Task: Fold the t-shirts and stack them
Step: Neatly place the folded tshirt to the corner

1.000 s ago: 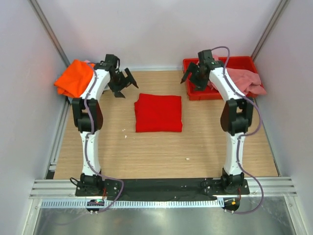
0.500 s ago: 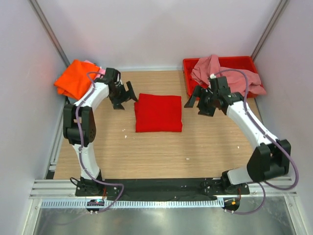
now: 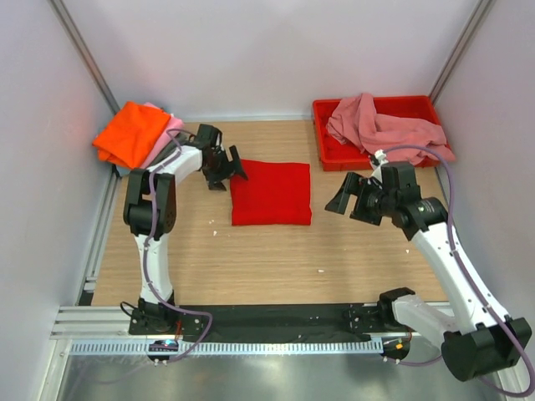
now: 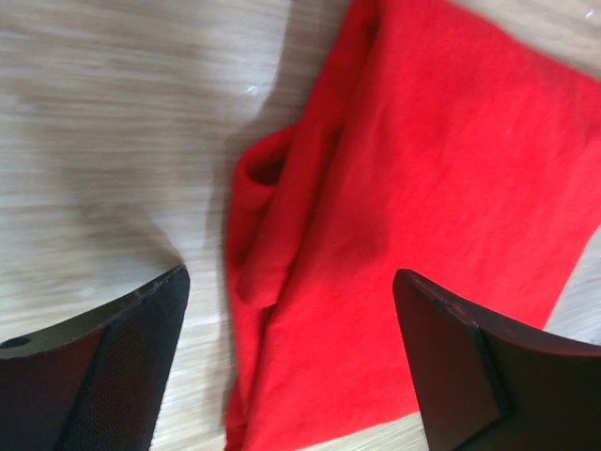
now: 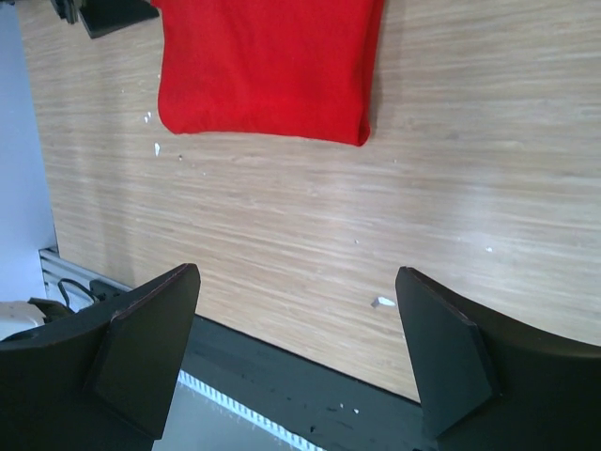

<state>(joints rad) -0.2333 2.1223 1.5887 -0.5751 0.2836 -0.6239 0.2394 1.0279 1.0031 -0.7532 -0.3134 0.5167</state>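
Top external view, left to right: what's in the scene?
orange t-shirt → left gripper, jaws open → folded red t-shirt → dusty pink t-shirt in the red tray. Left out: the right gripper, which overlaps the tray's span.

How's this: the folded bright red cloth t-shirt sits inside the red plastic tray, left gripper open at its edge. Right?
No, top external shows the folded bright red cloth t-shirt on the wooden table, outside the red plastic tray. The left gripper is open at its edge.
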